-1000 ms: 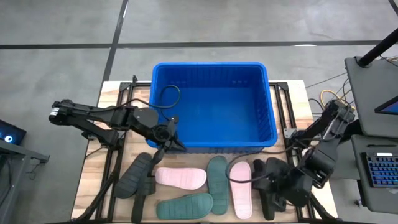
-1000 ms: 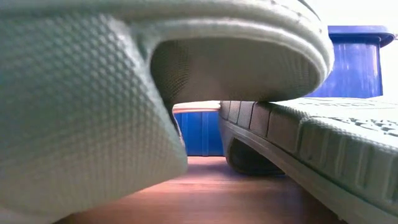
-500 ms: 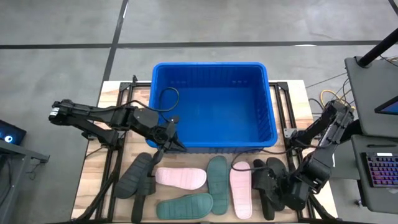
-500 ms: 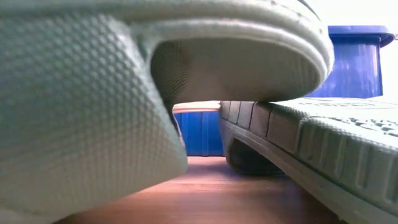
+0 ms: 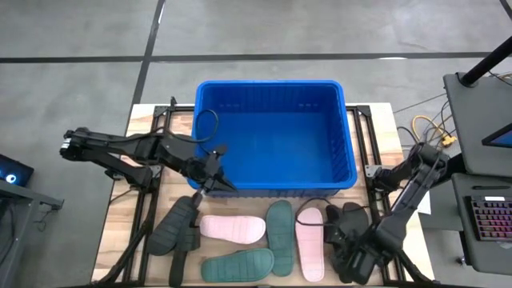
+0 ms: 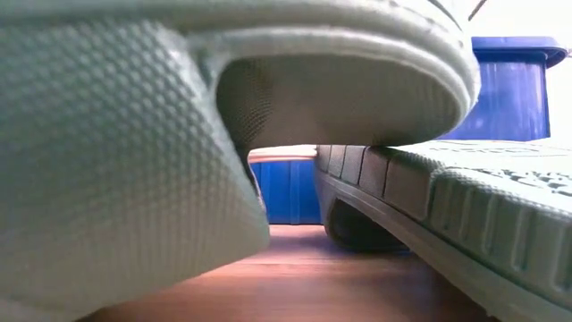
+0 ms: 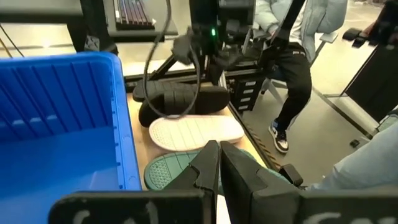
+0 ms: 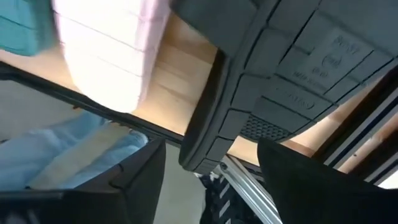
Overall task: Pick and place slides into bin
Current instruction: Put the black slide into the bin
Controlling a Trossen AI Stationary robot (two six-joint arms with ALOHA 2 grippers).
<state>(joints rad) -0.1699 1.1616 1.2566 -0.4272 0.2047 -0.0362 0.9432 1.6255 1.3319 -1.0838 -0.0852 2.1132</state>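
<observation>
The large bright blue ribbed plastic bin is sitting at the upper centre of the high view with nothing visible inside it. Below it, along the lower edge of the pale wooden desk, the rubber slides are lying in a loose row: a charcoal slide at the lower left, a pale pink slide lying crosswise beside it, a dark green slide under that one, a second dark green slide standing lengthwise at centre, a second pale pink slide just right of it, and black slides at the lower right.

A dark cable is looping over the bin's left rim. A grey keyboard is lying at the right edge, and the floor around is grey concrete. In the left wrist view, a seated person in dark trousers is showing beyond the desk.

The left gripper is reaching in from the left, hovering by the bin's lower left corner above the charcoal slide, its fingers pressed together. The right gripper is bending low at the lower right over the black slides, fingers partly open above a black sole.
</observation>
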